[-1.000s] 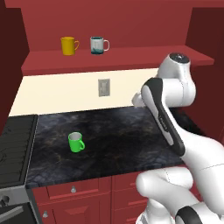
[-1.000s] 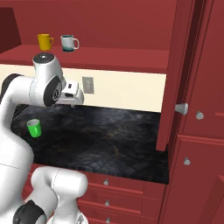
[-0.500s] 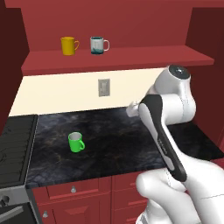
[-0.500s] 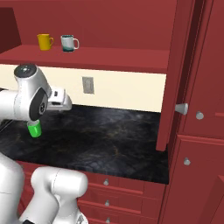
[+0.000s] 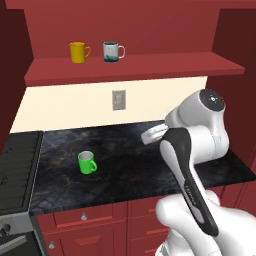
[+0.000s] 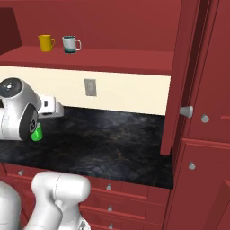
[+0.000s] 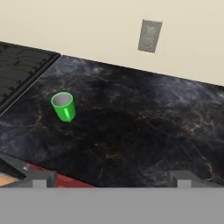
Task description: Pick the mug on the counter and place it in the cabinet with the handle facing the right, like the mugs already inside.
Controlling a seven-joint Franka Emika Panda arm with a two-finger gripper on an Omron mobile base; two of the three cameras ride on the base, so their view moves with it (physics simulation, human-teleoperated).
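On the far left I see the black stove (image 5: pixel 17 172), its grate just beside the edge of the counter (image 5: pixel 135 165). Next to it, on the left part of this black veined slab, the mug (image 5: pixel 87 162) stands upright. It is bright green with a pale inside, and its handle (image 5: pixel 93 166) points to the right and a little toward me in the left base view. In the hand view the mug (image 7: pixel 63 106) is in the left half, alone on the slab and well apart from the stove (image 7: pixel 22 65).

Above, in the cabinet (image 5: pixel 135 67), a yellow mug (image 5: pixel 78 52) and a white-and-teal mug (image 5: pixel 111 51) stand side by side on the left part of the red shelf board, both with their handles to the right. Under the shelf a grey wall outlet (image 5: pixel 118 100) sits on the cream wall.

More to the right my arm is folded over the counter. The gripper (image 7: pixel 109 177) shows at the bottom of the hand view, with its two dark tips spread wide and nothing between them. It is above the slab, well apart from the mug and to the right of it.

In the right base view the open cabinet door (image 6: pixel 179 76) hangs at the right, beside tall red cupboards.
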